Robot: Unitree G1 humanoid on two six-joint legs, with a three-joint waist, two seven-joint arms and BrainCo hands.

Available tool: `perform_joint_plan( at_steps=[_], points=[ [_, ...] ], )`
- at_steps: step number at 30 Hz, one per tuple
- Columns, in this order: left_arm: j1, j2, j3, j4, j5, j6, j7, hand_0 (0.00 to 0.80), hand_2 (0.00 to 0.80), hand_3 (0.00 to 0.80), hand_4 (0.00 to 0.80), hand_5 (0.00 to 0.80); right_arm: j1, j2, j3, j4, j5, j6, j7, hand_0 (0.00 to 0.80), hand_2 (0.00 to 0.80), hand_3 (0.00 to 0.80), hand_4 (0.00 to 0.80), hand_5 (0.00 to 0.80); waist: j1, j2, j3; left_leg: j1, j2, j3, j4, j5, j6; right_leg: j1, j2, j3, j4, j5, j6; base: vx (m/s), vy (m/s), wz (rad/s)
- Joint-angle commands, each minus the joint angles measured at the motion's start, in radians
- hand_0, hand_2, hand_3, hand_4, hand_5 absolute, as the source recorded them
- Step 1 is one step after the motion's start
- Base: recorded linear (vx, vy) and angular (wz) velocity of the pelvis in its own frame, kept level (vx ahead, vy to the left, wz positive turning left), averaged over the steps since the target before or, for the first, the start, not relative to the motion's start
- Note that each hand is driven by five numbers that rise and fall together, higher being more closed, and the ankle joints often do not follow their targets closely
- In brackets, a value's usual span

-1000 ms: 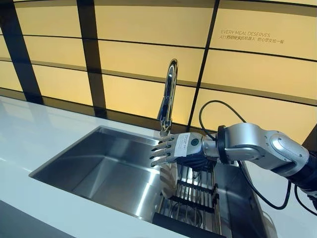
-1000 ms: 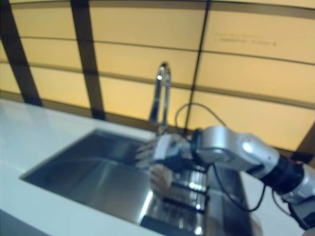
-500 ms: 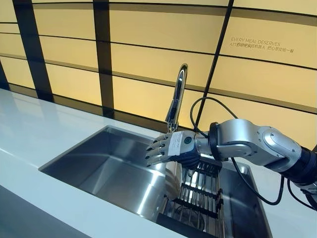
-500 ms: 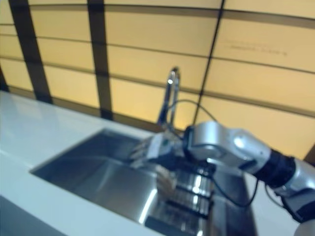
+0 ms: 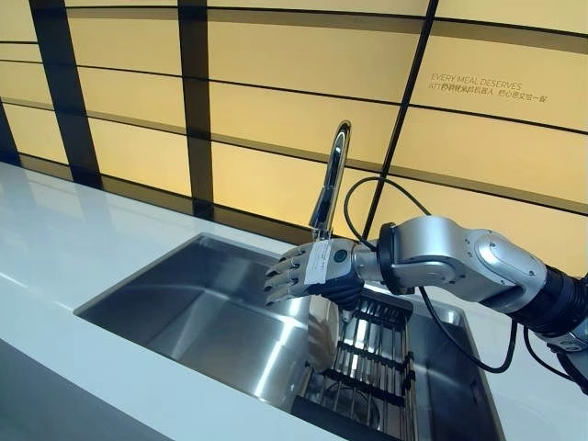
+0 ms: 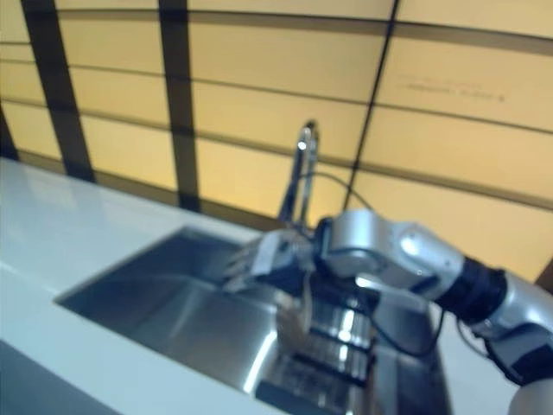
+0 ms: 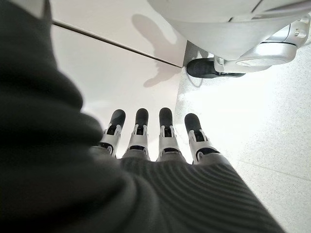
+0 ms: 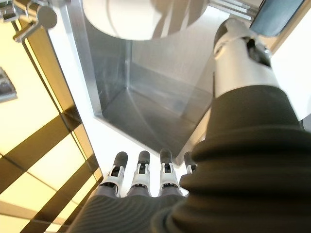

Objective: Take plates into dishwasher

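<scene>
My right hand (image 5: 308, 273) has drifted a little further left over the brushed steel sink (image 5: 197, 308), away from the wire dish rack (image 5: 367, 367); the white round plate (image 5: 322, 331) seems unmoved, I think.

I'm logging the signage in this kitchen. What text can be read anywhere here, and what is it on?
"EVERY MEAL DESERVES": pale print on the yellow wall panel, up and to the right of the faucet.
A second line right beneath it: too small to read.
A white label on the back of the right hand: its print is too small to read.
Nothing else in view bears text.
</scene>
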Motion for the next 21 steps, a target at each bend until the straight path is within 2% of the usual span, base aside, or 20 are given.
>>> perform_joint_plan(
  at_steps=[1,21],
  points=[
    [-0.052,0.02,-0.03,0.066,0.022,-0.009,0.008,0.0,0.0,0.0,0.0,0.0,-0.108,0.007,0.049,0.081,0.043,0.045,-0.004,0.0,0.0,0.0,0.0,0.0,0.034,-0.04,-0.011,-0.002,-0.005,0.052,-0.008,-0.005,0.02,0.041,-0.04,-0.048,0.001,-0.029,0.051,0.0,0.0,0.0],
    [-0.036,0.041,-0.043,0.053,0.026,-0.037,-0.011,0.0,0.0,0.0,0.0,0.0,-0.045,0.004,0.09,0.27,-0.049,-0.007,-0.112,0.0,0.0,0.0,0.0,0.0,0.049,-0.041,0.012,-0.001,-0.009,0.036,-0.008,-0.002,0.023,0.045,-0.04,-0.062,0.001,-0.029,0.051,0.003,-0.002,0.01]
  ],
)
